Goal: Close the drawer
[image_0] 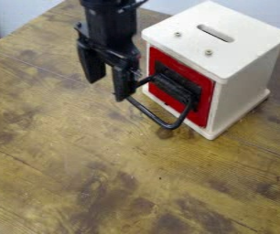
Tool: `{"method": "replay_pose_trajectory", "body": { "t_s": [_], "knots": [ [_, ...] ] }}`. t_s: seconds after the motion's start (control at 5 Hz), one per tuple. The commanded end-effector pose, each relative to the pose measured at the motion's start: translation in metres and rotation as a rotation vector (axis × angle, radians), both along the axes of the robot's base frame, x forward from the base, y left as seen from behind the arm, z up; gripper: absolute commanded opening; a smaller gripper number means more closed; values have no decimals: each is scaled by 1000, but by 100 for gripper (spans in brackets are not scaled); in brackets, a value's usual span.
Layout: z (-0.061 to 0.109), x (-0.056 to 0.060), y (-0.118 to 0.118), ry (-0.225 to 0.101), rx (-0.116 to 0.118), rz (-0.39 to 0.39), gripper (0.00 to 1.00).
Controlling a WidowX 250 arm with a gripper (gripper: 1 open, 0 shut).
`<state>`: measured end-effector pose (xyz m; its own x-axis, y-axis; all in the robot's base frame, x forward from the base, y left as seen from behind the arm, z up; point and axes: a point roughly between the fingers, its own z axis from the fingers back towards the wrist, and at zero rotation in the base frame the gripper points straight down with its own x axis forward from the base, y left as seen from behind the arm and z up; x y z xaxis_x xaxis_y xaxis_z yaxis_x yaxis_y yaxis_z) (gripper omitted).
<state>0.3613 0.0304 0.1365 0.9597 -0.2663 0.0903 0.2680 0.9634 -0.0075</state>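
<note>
The red drawer (pixel 183 84) sits in the cream-white box (pixel 228 41), its red front about level with the box face. Its large black loop handle (pixel 156 111) sticks out forward and down toward the wooden table. My black gripper (pixel 106 79) hangs to the left of the drawer front, its right finger overlapping the left end of the handle. Its fingers (pixel 122 86) point down, spread apart, with nothing between them.
The box has a slot (pixel 213 34) on top and stands at the back right of the worn wooden table (pixel 93 174). A pale wall or floor edge shows at the far left corner.
</note>
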Motion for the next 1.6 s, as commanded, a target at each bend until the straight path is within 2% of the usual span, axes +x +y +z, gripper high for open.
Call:
{"method": "replay_pose_trajectory", "body": {
  "t_s": [0.0,0.2,0.4,1.0,1.2,1.4],
  "knots": [
    [50,-1,19,-126,15,19,100],
    [49,-2,20,-137,23,45,100],
    [46,-2,21,-131,22,62,100],
    [17,3,3,-99,11,210,100],
    [11,10,-3,-75,6,204,100],
    [11,14,-9,-90,4,188,100]
  ]
}}
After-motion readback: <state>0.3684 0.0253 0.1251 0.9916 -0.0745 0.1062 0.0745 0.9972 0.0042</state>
